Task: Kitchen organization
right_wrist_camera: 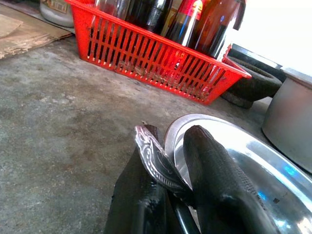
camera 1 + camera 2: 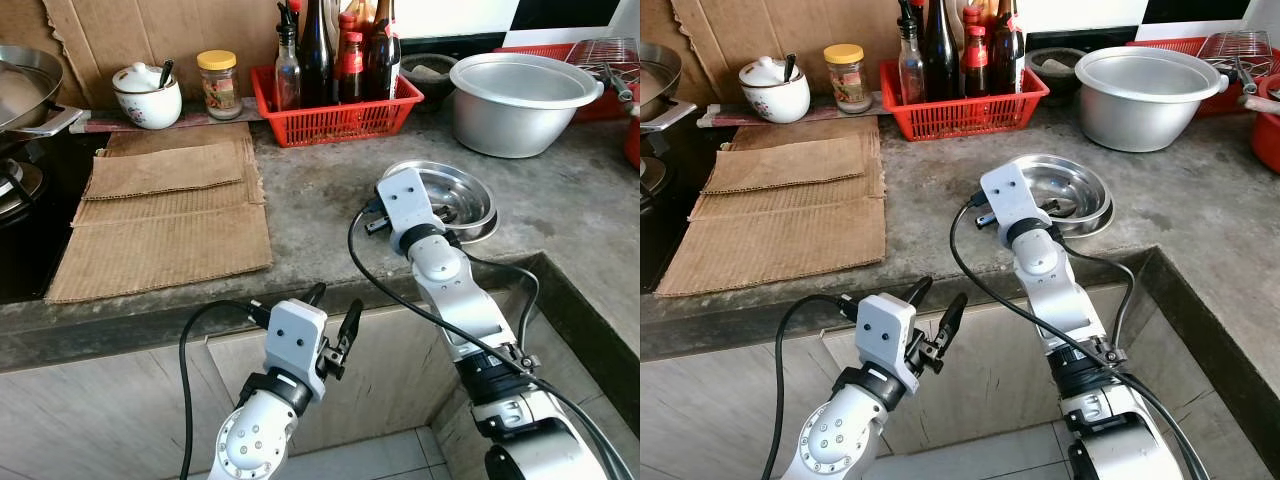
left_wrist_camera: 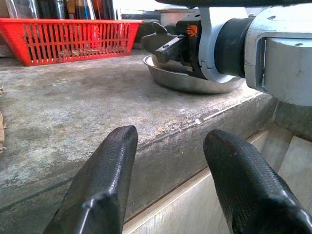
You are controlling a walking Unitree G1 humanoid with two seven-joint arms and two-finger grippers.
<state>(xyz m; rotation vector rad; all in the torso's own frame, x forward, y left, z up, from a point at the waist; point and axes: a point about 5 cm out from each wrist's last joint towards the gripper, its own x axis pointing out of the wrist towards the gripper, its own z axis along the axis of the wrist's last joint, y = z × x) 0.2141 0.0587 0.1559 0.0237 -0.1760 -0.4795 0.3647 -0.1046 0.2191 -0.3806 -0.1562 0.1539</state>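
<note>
A shallow steel dish [image 2: 472, 192] sits on the grey stone counter [image 2: 320, 200] near its front edge. My right gripper [image 1: 170, 141] is at the dish's near rim, shut on the ornate metal handle of a spoon [image 1: 152, 157]. The spoon's bowl end is hidden. The right wrist [image 2: 405, 205] covers part of the dish in the eye views. My left gripper [image 2: 335, 303] is lower, in front of the counter's edge and the cabinet door, open with nothing between its fingers [image 3: 109, 165].
At the back stand a red basket of bottles [image 2: 335, 118], a large aluminium pot [image 2: 520, 100], a white lidded jar [image 2: 147, 97] and a yellow-capped jar [image 2: 218, 85]. Cardboard sheets [image 2: 165, 215] cover the counter's left part. A wok [image 2: 25, 85] sits on the stove, far left.
</note>
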